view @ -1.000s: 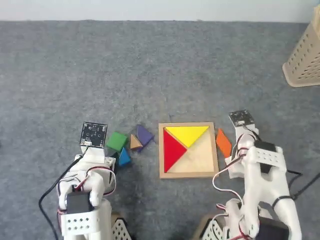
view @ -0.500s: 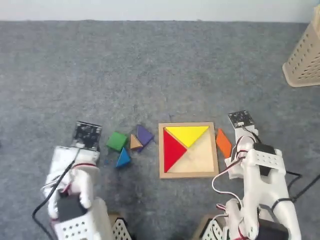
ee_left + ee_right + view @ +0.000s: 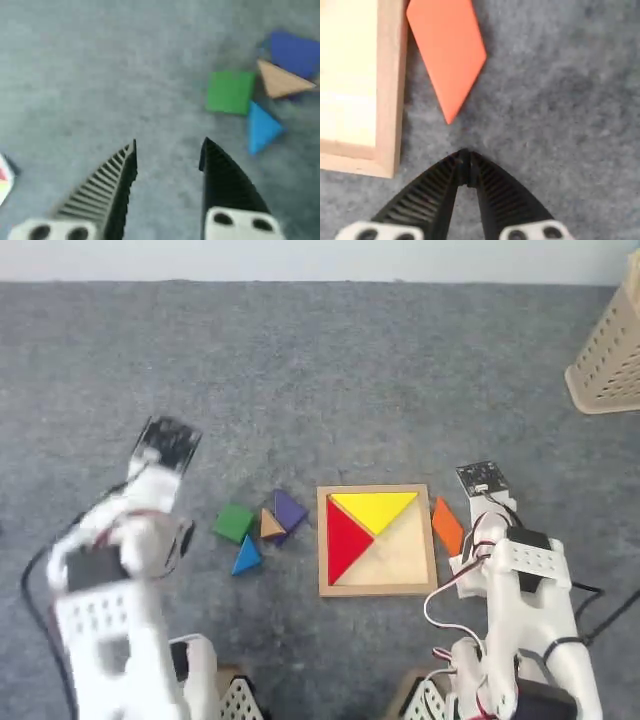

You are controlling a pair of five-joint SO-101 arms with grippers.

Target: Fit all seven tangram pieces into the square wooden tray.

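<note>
The square wooden tray [image 3: 376, 589] lies mid-table with a yellow triangle [image 3: 374, 510] and a red triangle [image 3: 345, 538] fitted in it. An orange parallelogram [image 3: 447, 525] rests just right of the tray. To the tray's left sit a green square [image 3: 233, 523], a tan triangle [image 3: 271, 525], a purple piece [image 3: 290, 510] and a blue triangle [image 3: 246, 557]. My left gripper [image 3: 169, 145] hangs open and empty above the carpet, apart from the green square [image 3: 230, 92] and blue triangle [image 3: 262, 127]. My right gripper [image 3: 465, 154] is shut and empty, just short of the orange parallelogram [image 3: 447, 50], beside the tray rim [image 3: 387, 100].
A beige perforated basket [image 3: 610, 350] stands at the far right edge. Grey carpet covers the table, with open room behind the tray and pieces. The left arm [image 3: 105, 570] rises at the left, the right arm [image 3: 525, 580] at the right front.
The left arm has lifted and swung left and back, away from the blue triangle and green square, which stay put. The right arm has not moved.
</note>
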